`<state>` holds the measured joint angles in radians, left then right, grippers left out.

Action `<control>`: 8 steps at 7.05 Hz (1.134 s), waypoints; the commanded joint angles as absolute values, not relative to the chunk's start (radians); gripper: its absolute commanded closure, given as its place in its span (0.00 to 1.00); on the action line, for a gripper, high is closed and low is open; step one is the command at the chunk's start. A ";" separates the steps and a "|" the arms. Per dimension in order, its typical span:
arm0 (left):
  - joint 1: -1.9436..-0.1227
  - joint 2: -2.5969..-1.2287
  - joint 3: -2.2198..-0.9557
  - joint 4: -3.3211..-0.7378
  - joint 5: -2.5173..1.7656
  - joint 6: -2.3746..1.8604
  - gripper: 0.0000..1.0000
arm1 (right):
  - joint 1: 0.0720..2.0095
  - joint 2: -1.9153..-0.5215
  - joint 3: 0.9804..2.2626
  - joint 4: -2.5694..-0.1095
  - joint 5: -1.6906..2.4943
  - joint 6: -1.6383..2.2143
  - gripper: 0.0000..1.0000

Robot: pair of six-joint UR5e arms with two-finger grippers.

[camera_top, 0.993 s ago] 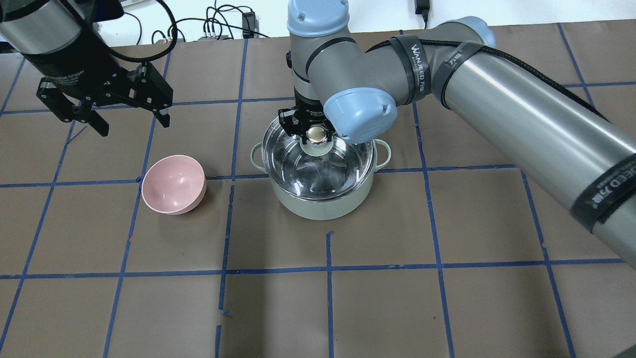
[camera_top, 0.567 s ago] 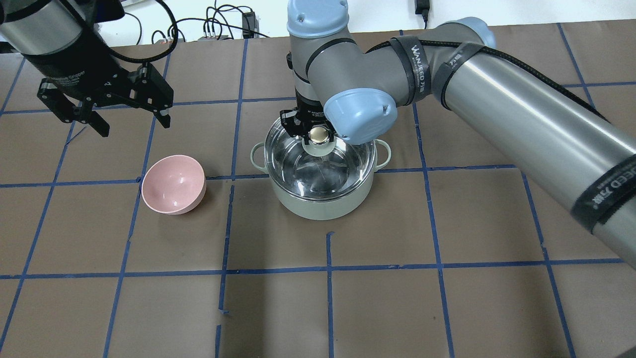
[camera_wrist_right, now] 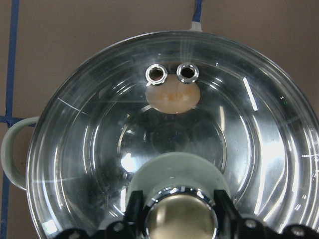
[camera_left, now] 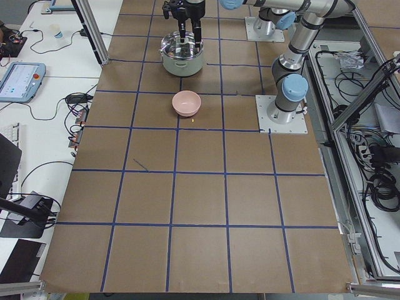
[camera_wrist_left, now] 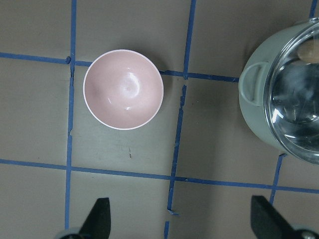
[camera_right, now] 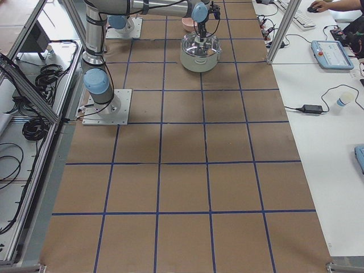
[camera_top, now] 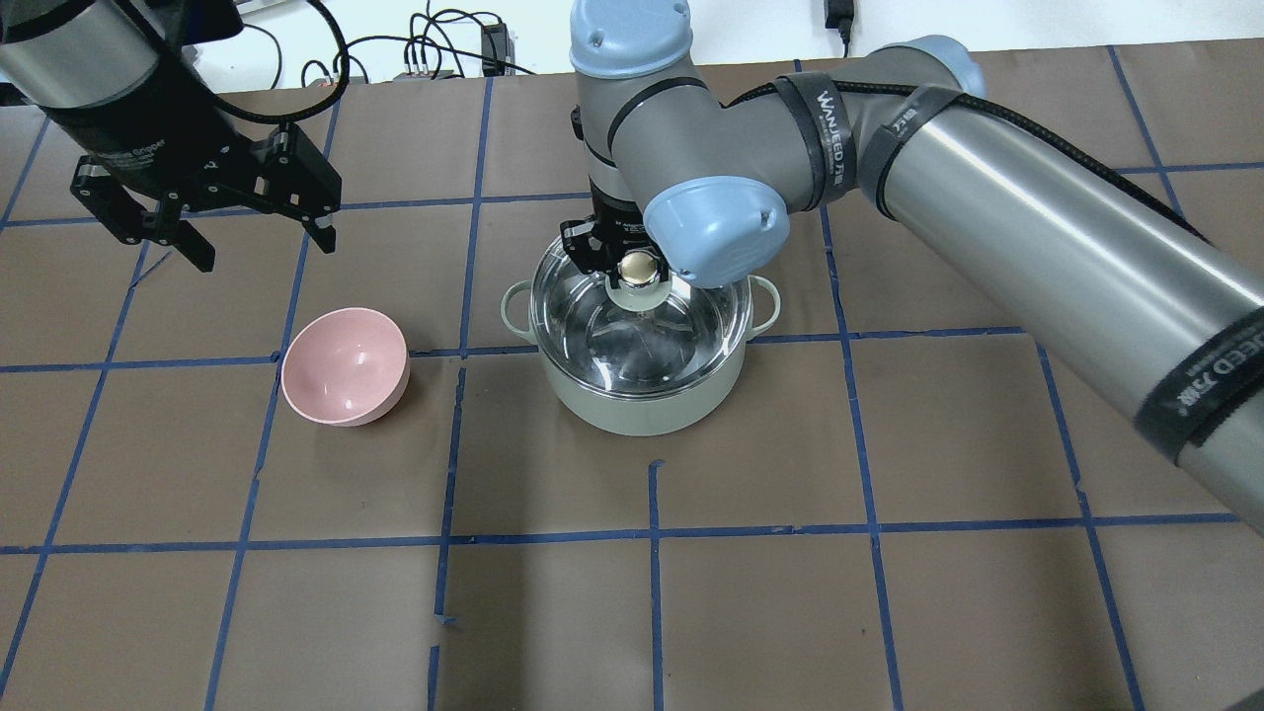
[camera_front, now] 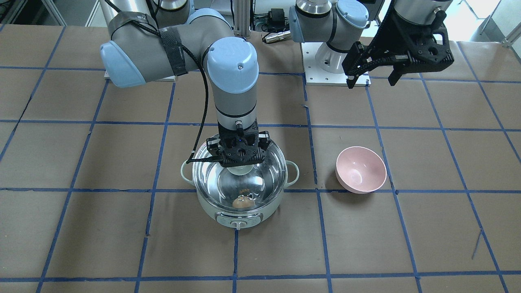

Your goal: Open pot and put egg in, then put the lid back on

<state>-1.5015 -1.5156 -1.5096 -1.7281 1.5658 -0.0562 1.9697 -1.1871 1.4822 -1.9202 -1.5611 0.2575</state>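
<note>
Position: the right arm reaches in from the right side, its wrist turned straight down over the pot. The right gripper is clamped on the knob of the lid, one finger on each side. The lid covers the pot mouth; full seating cannot be confirmed. The egg lies inside on the steel floor, seen through the glass just below the vent holes. The left gripper hangs high at far left, fingers spread and empty, beyond the pink bowl.

WANJEED — white print on black strap round right arm; second strap — only "JEED" legible.
</note>
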 commanded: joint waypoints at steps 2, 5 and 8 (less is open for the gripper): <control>-1.502 -1.523 -1.509 -1.729 1.566 -0.051 0.00 | 1.970 -1.187 1.477 -1.928 -1.569 0.252 0.01; -1.508 -1.529 -1.512 -1.736 1.572 -0.025 0.00 | 1.935 -1.241 1.413 -1.904 -1.552 0.249 0.00; -1.503 -1.535 -1.513 -1.729 1.566 -0.026 0.00 | 1.696 -1.455 1.394 -1.633 -1.542 0.193 0.00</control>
